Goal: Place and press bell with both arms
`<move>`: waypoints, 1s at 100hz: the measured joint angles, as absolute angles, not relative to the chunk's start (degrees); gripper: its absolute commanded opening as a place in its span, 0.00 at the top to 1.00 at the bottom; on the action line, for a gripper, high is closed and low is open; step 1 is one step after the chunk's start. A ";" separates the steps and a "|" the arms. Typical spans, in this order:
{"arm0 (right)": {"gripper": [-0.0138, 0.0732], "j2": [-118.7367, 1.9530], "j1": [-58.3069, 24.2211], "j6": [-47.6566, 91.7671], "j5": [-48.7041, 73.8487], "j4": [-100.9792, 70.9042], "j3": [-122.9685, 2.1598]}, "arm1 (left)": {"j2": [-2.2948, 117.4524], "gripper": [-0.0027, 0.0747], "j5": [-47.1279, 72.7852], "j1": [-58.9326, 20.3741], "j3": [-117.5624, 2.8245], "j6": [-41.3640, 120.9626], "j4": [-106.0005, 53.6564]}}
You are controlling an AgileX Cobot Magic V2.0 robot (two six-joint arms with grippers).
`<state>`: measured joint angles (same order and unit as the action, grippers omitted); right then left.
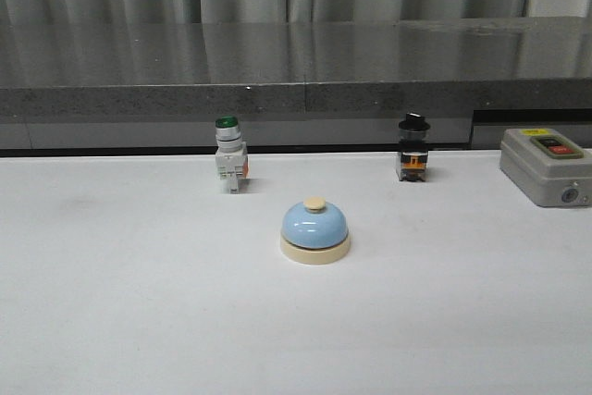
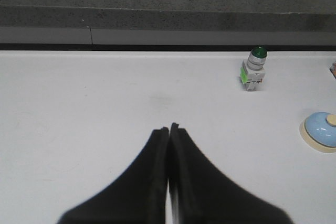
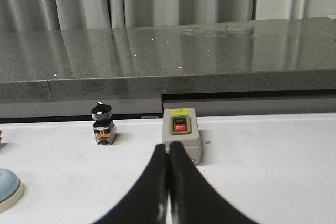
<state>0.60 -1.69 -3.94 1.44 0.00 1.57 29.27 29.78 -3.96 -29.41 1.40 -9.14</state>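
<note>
1. The worktop (image 1: 111, 321) is a broad white surface, smooth and probably a little slippery under a light object.
2. The grey box (image 1: 546, 166) with red and black buttons sits at the far right, well apart from the bell.
3. The left pincer (image 2: 169, 127) is clenched, fingertips pressed together and grasping nothing, with the bell off to one side of it.
4. The right pincer (image 3: 168, 146) is likewise clenched and empty, well above the worktop.
5. The bell (image 1: 315, 231) stands upright near the worktop's middle, held by nothing. It looks small, rigid and fairly light; the glossy blue dome would likely slip between fingers, so the cream base rim seems the safer hold.
6. The green-capped switch (image 1: 230, 166) and black-knobbed switch (image 1: 413, 147) stand behind the bell, to either side.
7. The cream button (image 1: 315, 203) on top is the pressing point.
</note>
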 measured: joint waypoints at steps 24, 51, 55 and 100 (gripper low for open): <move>0.91 0.60 -1.69 -3.94 1.44 0.00 1.57 | 17.63 0.99 29.75 -3.96 -23.47 1.40 -7.95; 0.91 0.60 -1.69 -3.94 1.44 0.00 1.57 | 8.07 0.99 29.44 -3.96 -15.93 1.40 -7.59; 0.91 0.60 -1.69 -3.94 1.44 0.00 1.57 | 7.32 0.99 28.88 -3.96 -14.64 1.40 -7.59; 0.91 0.60 -1.69 -3.94 1.44 0.00 1.57 | -0.27 0.99 5.93 -3.96 0.10 1.40 -3.22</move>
<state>0.60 -1.69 -3.94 1.44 0.00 1.57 -0.27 5.93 -3.96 0.10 1.40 -3.22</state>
